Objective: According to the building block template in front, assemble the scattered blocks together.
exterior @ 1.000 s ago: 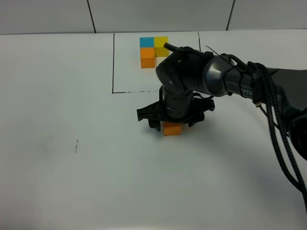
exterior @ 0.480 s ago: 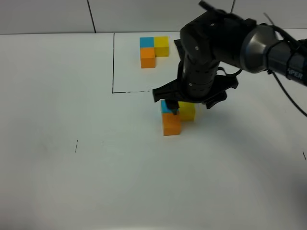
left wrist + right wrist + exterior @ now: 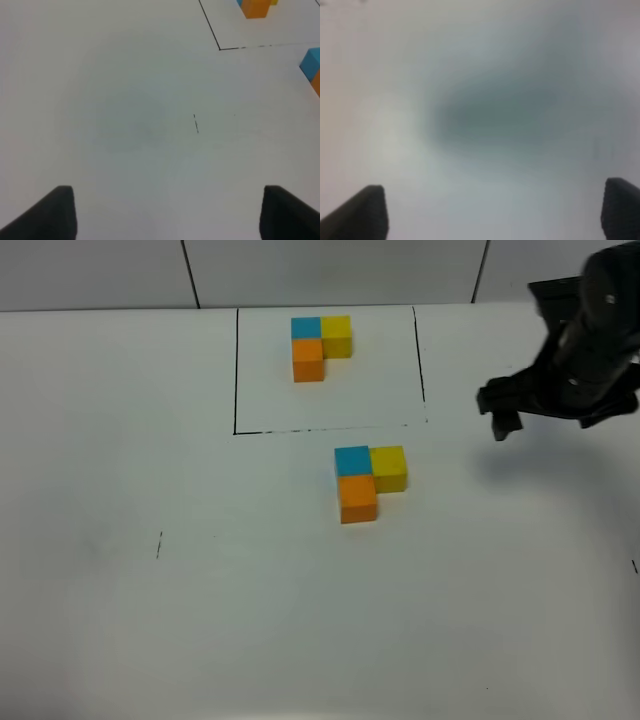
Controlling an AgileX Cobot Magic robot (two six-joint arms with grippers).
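The left gripper is hanging over bare white worktop, its jaws spread wide with nothing between them; only the two dark fingertips are showing in its wrist view, and a short black tick mark is lying on the surface beyond them. Farther on, the scattered blocks are sitting together in a tight L: the orange cube is nearest, the blue cube is touching its far face, and the yellow cube is touching the blue one on the right. All three are resting flat on the worktop, just in front of the frame's front line. Off to the right and raised above the surface, the right gripper is casting a soft shadow below itself; its jaws are released and holding nothing, with both dark tips set far apart in a blurred wrist view. At the back, the building block template is lying inside its thin black frame, showing the same blue, yellow and orange L.
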